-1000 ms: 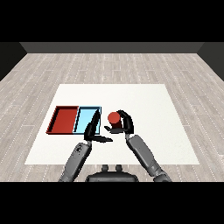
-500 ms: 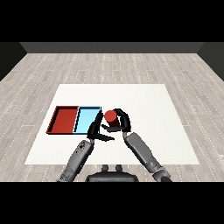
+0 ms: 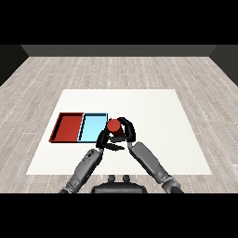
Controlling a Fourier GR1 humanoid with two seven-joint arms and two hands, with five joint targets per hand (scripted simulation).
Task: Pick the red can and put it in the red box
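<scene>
Nothing to read here.
No lettering, label or number shows on any surface in view.

- red can [image 3: 114, 126]: lower body hidden behind the curled fingers of the right hand [image 3: 126, 133]; only top and upper side show
- left hand [image 3: 103, 142]: overlaps the right hand; cannot tell whether its fingers touch the can
- light blue tray [image 3: 91, 128]: near right corner covered by the left hand
- both forearms: cut off toward the picture's bottom
- can to table contact: hidden, cannot tell
</scene>
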